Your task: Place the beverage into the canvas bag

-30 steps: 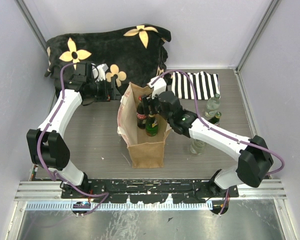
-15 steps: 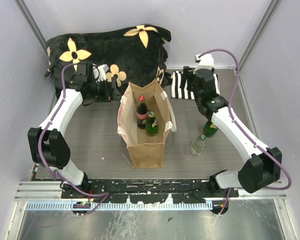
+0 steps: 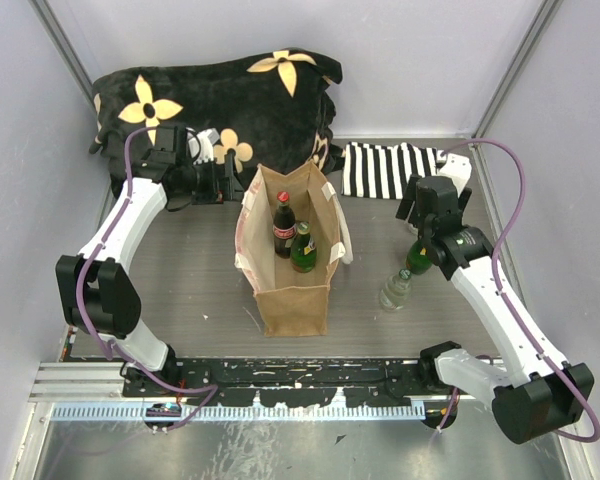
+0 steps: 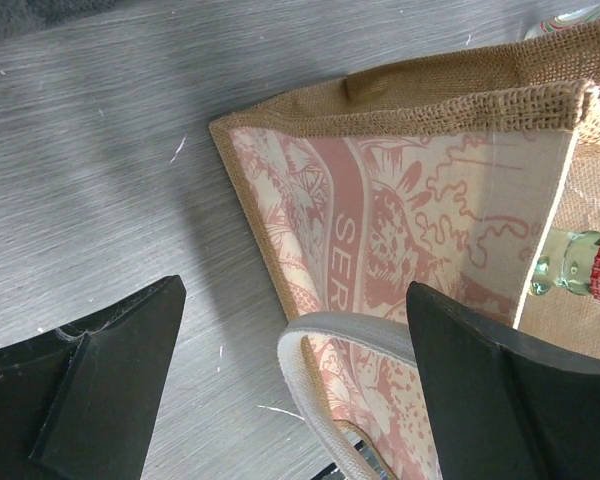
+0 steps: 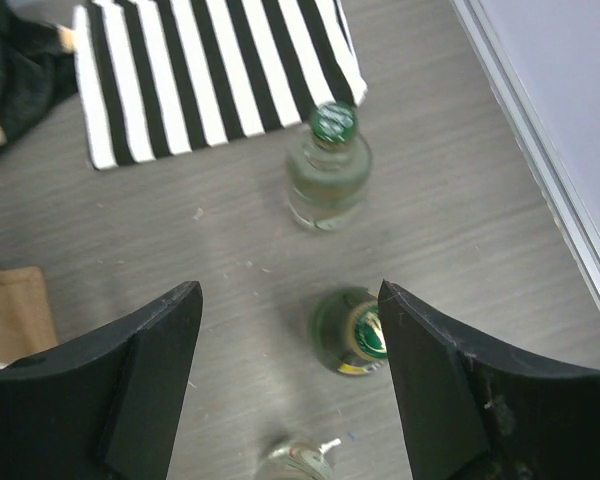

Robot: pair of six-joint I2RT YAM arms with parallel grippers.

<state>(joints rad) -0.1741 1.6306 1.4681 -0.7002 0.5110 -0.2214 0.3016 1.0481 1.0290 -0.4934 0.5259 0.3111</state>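
Observation:
The canvas bag (image 3: 292, 262) stands open mid-table with a red-capped cola bottle (image 3: 283, 225) and a green bottle (image 3: 302, 250) upright inside. My left gripper (image 3: 226, 182) is open at the bag's far left rim. In the left wrist view the bag's cream handle (image 4: 310, 350) lies between my open fingers (image 4: 100, 380), untouched. My right gripper (image 3: 418, 222) is open and empty above a green beer bottle (image 3: 420, 257), which stands between its jaws in the right wrist view (image 5: 350, 330). A clear bottle (image 3: 394, 290) stands beside it. A green-capped clear bottle (image 5: 327, 170) stands further back.
The black flowered blanket (image 3: 220, 100) lies at the back left. The black-and-white striped cloth (image 3: 390, 168) lies at the back right, also in the right wrist view (image 5: 210, 70). The right wall's metal rail (image 5: 540, 170) runs close to the bottles.
My right arm left the bag's opening, swung to the back right, then came down over the standing bottles. The green bottle stays in the bag. The left arm has not moved.

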